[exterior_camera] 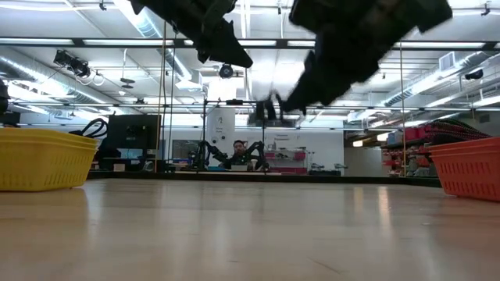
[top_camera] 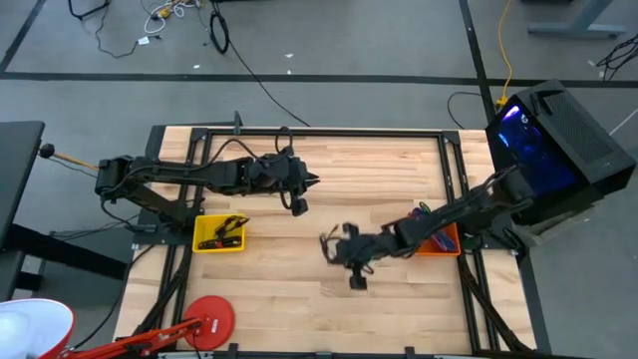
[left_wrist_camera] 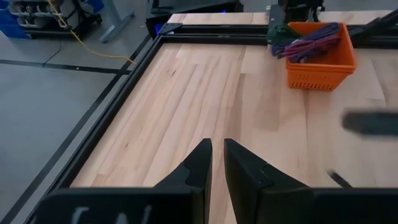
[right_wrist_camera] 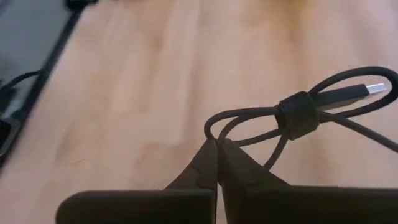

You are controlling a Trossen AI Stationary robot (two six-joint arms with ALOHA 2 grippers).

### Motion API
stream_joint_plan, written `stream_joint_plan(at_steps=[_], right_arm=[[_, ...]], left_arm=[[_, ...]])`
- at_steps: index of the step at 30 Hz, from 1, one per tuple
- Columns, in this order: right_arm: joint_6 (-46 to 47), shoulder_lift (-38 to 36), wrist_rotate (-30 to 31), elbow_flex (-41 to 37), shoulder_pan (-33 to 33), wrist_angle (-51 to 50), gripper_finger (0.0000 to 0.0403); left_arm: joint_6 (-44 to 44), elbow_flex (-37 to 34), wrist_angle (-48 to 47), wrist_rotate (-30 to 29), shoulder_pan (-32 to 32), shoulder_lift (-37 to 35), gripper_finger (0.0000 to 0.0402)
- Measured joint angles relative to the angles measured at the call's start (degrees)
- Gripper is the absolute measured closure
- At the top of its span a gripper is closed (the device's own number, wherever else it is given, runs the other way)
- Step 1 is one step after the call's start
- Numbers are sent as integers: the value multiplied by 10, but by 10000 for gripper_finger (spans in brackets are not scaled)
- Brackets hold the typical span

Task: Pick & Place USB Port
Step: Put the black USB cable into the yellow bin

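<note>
Table (top_camera: 299,289): bare wood across the middle and lower part of the high view, framed by a dark rail. Yellow bin (top_camera: 219,235) sits at the left edge, orange bin (top_camera: 439,239) at the right edge, holding coloured cables. Widest open room lies between the two bins, centre to lower centre.

My right gripper (top_camera: 334,246) hangs just right of centre in the high view, arm reaching in from the orange bin side. Its fingers (right_wrist_camera: 208,163) are pressed together on a loop of the black cable (right_wrist_camera: 292,115). The cable is a bundled coil with a dark band round it, its USB plug (right_wrist_camera: 373,88) sticking out at the right of the wrist frame, off the fingertips.

My left gripper (top_camera: 311,181) hovers upper centre, fingers (left_wrist_camera: 199,165) nearly closed with a thin gap, holding nothing.
</note>
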Motion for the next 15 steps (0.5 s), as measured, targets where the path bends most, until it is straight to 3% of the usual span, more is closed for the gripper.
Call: stream_joint_plan(at_steps=[5, 10, 15], right_arm=[[-62, -96, 79, 4, -28, -83, 402], [-100, -179, 197, 4, -55, -167, 403], [-141, -231, 253, 4, -84, -155, 403]], left_arm=[[-12, 0, 28, 38, 0, 0, 353], [-36, 0, 71, 81, 0, 0, 353], [-76, 0, 106, 105, 0, 0, 353]])
